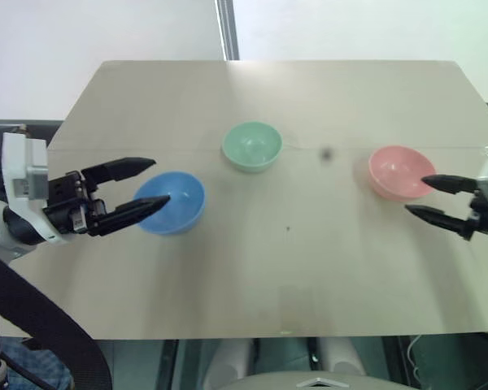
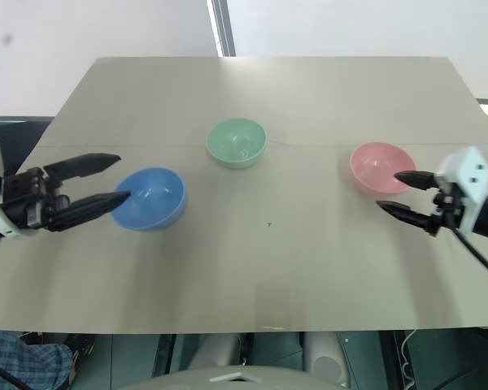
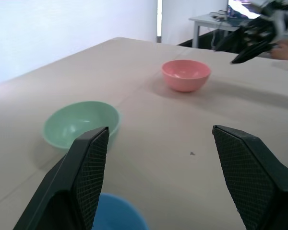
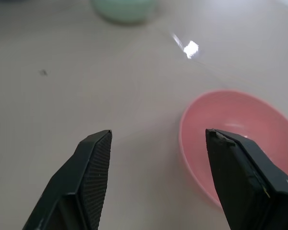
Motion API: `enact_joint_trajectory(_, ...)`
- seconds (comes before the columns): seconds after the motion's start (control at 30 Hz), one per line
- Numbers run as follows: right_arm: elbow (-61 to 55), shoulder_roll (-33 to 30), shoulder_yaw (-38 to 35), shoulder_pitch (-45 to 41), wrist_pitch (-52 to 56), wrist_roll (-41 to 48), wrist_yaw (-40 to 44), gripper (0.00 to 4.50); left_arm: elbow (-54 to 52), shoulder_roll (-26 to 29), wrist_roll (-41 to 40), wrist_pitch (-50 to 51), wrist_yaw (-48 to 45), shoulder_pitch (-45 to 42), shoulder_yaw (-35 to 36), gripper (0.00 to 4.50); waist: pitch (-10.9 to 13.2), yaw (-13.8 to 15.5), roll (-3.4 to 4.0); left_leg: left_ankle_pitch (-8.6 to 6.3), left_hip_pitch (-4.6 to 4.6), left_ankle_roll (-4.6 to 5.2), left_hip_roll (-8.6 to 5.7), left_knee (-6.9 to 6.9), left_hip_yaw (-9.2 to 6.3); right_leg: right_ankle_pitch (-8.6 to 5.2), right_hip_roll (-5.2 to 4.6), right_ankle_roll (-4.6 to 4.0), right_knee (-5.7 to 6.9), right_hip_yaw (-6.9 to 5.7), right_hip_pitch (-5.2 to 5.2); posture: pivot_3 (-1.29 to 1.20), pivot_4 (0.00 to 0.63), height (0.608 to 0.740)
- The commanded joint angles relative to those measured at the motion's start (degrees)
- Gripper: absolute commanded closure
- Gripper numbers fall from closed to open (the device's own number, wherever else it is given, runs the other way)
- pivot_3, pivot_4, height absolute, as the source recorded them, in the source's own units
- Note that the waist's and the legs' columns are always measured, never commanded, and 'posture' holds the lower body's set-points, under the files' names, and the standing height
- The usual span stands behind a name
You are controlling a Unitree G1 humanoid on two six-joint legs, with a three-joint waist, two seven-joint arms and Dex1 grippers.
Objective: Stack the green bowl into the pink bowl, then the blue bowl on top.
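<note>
With both the left claw (image 1: 150, 183) and the right claw (image 1: 419, 196) open and empty, risk: the left sits at the sky-blue plastic bowl (image 1: 173, 202), not the mid-bench mint-green plastic bowl (image 1: 252, 145), inverting the stack in the salmon-pink plastic bowl (image 1: 398, 171).

smooth plastic pink bowl (image 4: 240, 129), matt beige table (image 1: 309, 268), ribbed black fingers (image 3: 89, 167)
</note>
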Motion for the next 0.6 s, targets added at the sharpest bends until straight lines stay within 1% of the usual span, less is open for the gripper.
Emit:
enact_joint_trajectory(0.03,3.00,-0.20,10.09,-9.65,3.54,-8.00,-4.02,1.10,-1.68,1.37,-1.27,0.47,0.10,-1.58,-0.37,0.84,0.01,-0.01,0.02,0.00,-0.01,0.00,-0.01,0.00,0.03,0.00,0.00,0.00,0.00,0.03,-0.04,0.00,0.150,0.740)
enact_joint_trajectory(0.13,5.80,-0.20,16.13,-14.89,6.20,-12.47,-4.70,1.10,-1.61,1.48,-1.34,0.85,0.12,-2.33,-0.85,0.84,0.01,-0.01,0.02,0.00,-0.11,0.00,-0.02,-0.01,0.00,0.00,-0.01,0.00,-0.04,0.01,-0.13,0.00,0.150,0.740)
enact_joint_trajectory(0.17,7.28,-0.22,19.55,-17.26,6.87,-15.51,-4.76,1.10,-1.57,1.52,-1.24,0.90,0.12,-2.55,-0.99,0.84,0.01,0.02,0.02,0.00,-0.18,0.00,-0.02,-0.01,-0.01,0.00,-0.01,0.00,-0.06,-0.01,-0.19,0.00,0.150,0.740)
enact_joint_trajectory(0.27,10.71,0.49,27.38,-22.92,8.39,-22.05,-4.11,1.10,-1.70,1.58,-1.14,1.09,0.11,-2.78,-1.03,0.84,0.01,0.06,0.01,0.01,-0.62,-0.01,-0.06,0.09,-0.08,0.00,-0.07,0.00,-0.06,-0.10,-0.56,0.00,0.150,0.740)
enact_joint_trajectory(0.5,15.20,2.35,35.00,-27.82,8.76,-29.70,-2.16,1.10,-2.54,1.62,-1.65,1.95,0.53,-2.14,0.12,0.84,0.01,-0.13,0.02,0.01,-0.89,-0.01,-0.08,0.08,-0.05,0.00,-0.08,0.00,-0.05,-0.08,-0.84,0.00,0.150,0.740)
enact_joint_trajectory(0.53,16.15,2.86,35.30,-28.42,8.75,-30.53,-2.54,1.60,-2.75,1.59,-1.79,2.10,0.62,-2.01,0.31,0.84,0.01,-0.14,0.01,0.01,-0.88,-0.01,-0.07,0.08,-0.04,0.00,-0.08,0.00,-0.04,-0.07,-0.83,0.00,0.150,0.740)
enact_joint_trajectory(0.57,16.95,3.25,35.54,-28.91,8.34,-31.18,-2.42,1.87,-2.98,1.58,-2.03,2.35,0.66,-1.79,0.58,0.84,0.00,-0.17,0.01,0.01,-0.88,-0.01,-0.07,0.09,-0.04,0.00,-0.08,0.00,-0.04,-0.07,-0.83,0.00,0.150,0.740)
enact_joint_trajectory(0.6,17.57,3.57,35.64,-29.25,7.97,-31.65,-2.08,2.43,-3.19,1.59,-2.23,2.54,0.71,-1.62,0.77,0.84,0.00,-0.20,0.01,0.01,-0.87,-0.01,-0.08,0.09,-0.04,0.00,-0.08,0.00,-0.02,-0.06,-0.83,0.00,0.150,0.740)
